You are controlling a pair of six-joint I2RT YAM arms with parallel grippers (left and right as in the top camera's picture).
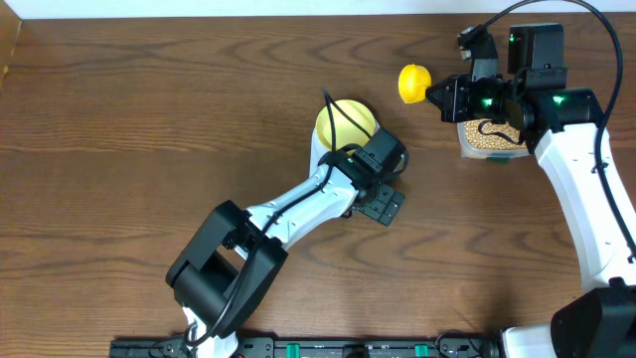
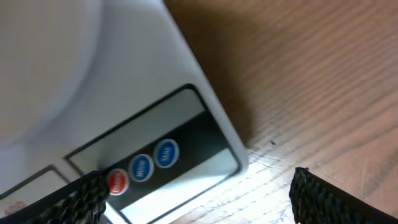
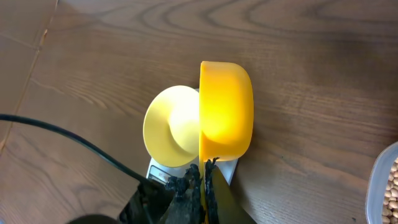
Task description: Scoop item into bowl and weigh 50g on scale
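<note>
The pale yellow-green bowl (image 1: pixel 343 123) sits on the white scale (image 2: pixel 124 74), which my left arm mostly covers from above. My left gripper (image 1: pixel 384 205) is open and empty, low over the scale's front; in the left wrist view (image 2: pixel 199 208) its fingers straddle the display and the red and blue buttons. My right gripper (image 1: pixel 449 96) is shut on the handle of the bright yellow scoop (image 1: pixel 413 83), held in the air between bowl and tub. In the right wrist view the gripper (image 3: pixel 204 177) holds the scoop (image 3: pixel 227 109) on its side just right of the bowl (image 3: pixel 171 127). Tan beans (image 1: pixel 485 135) fill the tub.
The clear plastic tub (image 1: pixel 467 149) stands at the back right under my right wrist; its edge shows in the right wrist view (image 3: pixel 378 180). The brown wooden table (image 1: pixel 149 119) lies all around. A black cable (image 3: pixel 74 140) crosses the right wrist view.
</note>
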